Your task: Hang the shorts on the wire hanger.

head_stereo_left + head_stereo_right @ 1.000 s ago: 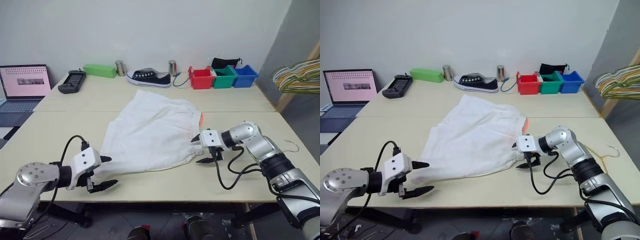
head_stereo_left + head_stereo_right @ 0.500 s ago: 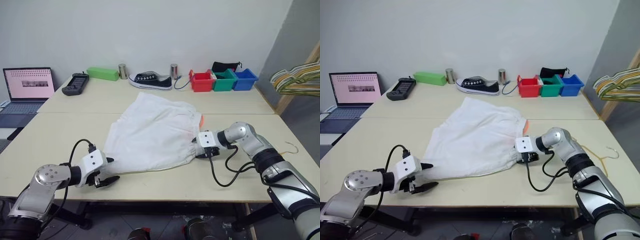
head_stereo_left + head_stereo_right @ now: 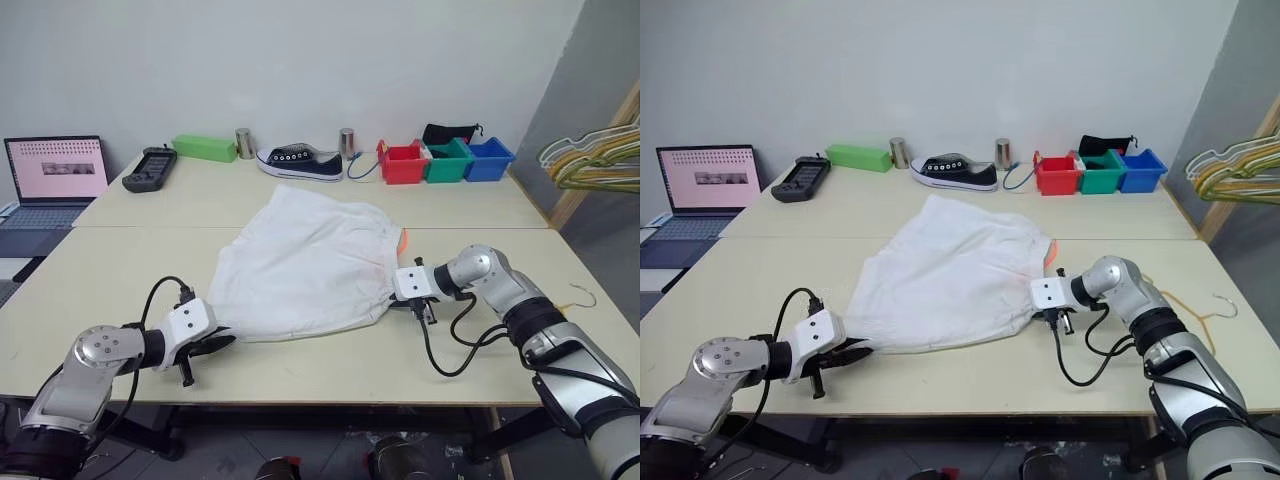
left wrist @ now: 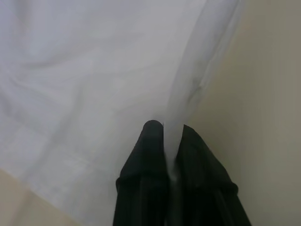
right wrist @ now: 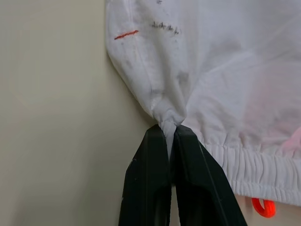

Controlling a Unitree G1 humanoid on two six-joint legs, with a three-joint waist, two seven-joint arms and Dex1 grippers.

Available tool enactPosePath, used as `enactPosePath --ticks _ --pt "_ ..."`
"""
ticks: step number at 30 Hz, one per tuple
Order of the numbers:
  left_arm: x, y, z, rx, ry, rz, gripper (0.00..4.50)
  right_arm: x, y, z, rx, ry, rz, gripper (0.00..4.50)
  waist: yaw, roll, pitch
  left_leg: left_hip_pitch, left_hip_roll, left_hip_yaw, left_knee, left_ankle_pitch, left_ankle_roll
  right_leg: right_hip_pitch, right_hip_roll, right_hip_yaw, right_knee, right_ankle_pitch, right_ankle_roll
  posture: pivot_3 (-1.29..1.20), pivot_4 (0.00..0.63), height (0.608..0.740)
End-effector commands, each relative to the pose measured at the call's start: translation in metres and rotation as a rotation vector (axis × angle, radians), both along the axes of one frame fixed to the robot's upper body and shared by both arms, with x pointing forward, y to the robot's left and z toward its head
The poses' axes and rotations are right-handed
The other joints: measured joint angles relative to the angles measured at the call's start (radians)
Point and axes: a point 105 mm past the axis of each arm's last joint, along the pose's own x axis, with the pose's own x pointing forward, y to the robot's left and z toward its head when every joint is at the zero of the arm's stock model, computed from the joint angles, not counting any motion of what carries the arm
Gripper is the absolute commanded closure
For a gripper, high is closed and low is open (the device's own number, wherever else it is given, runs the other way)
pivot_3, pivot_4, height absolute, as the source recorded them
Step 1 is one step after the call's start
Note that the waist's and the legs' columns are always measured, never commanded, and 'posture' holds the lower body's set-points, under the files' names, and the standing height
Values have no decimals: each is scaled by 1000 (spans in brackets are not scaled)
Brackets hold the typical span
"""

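White cloth shorts (image 3: 305,265) with a gathered elastic waistband and a small orange-red trim lie spread flat at the middle of the pale beige surface (image 3: 470,345). We see our left tool (image 3: 215,343) clamped on their near hem corner at about seven o'clock, cloth pinched between the black fingers (image 4: 146,155). Our right tool (image 3: 405,300) is closed on the bunched waistband corner at three o'clock. At four o'clock, near the surface's right edge, rests the thin golden-tan wire hanger (image 3: 1205,305), well apart from the shorts.
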Motion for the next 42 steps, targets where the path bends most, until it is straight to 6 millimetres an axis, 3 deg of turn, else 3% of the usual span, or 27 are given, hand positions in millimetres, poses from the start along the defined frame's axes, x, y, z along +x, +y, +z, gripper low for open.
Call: enactPosePath --ticks 1,5,10,14,18,19,22,28,32,35,38,40,42 --pt "-13 -5 8 20 38 -87 4489 -14 -5 11 7 41 43 4500 1 0 0 0 0 0 0 0 0 0 0 0 0 0 0 -69 10 740" --pt "-35 -6 7 48 121 -158 4489 -49 -10 10 -15 138 113 4500 5 0 0 0 0 0 -4 0 0 0 -1 0 0 -6 -2 -68 17 740" --pt "-40 -2 5 81 146 -169 4489 -81 -7 6 -19 226 155 4500 15 0 0 1 1 0 -5 -1 -2 0 -1 -2 0 -10 -6 -70 19 740" --pt "-41 0 2 97 160 -172 4489 -92 -4 1 -27 259 157 4500 17 0 0 2 2 1 -6 -2 -2 0 -1 -2 0 -9 -6 -70 15 740" --pt "-42 0 2 89 170 -174 4489 -90 -2 -1 -15 265 128 4500 19 0 0 7 2 1 -6 -6 -8 -1 -1 -2 0 -10 -6 -72 16 740" --pt "-42 0 4 82 173 -175 4021 -88 -2 1 -10 269 114 3927 19 0 0 7 2 1 -6 -6 -8 -1 -1 -2 -1 -10 -6 -73 16 740" --pt "-41 -2 16 68 168 -184 3521 -86 -4 14 15 267 95 3358 21 0 0 7 2 1 -5 -6 -9 -1 -2 -2 -1 -10 -6 -75 16 740" --pt "-47 -18 53 35 174 -258 2075 -101 -2 51 97 308 81 1734 28 0 1 6 3 1 -6 -6 -9 -1 -2 -2 -1 -10 -6 -86 17 740" --pt "-50 -35 85 -4 167 -325 1216 -107 -7 78 165 326 18 763 28 0 1 6 4 2 -6 -7 -11 -2 -2 -2 -1 -12 -6 -117 21 740" --pt "-38 -57 111 -103 101 -345 503 -98 -14 90 231 308 -110 4 27 -1 1 6 4 2 -6 -9 -13 -2 -2 -2 -1 -13 -5 -143 22 740" --pt "-18 -93 136 -254 -27 -359 24 -77 -29 91 284 214 -300 0 26 -1 1 6 3 3 -5 -9 -13 -2 -2 -2 -2 -14 -4 -195 26 740" --pt "-1 -128 149 -326 -138 -389 24 -54 -54 90 321 104 -544 0 29 -3 0 5 2 3 -4 -8 -12 0 -2 -2 -3 -14 -3 -229 26 740" --pt "4 -149 154 -355 -174 -416 24 -46 -70 90 319 37 -656 0 19 -4 0 4 0 4 -3 -5 -7 1 -2 0 -3 -14 0 -250 25 740"
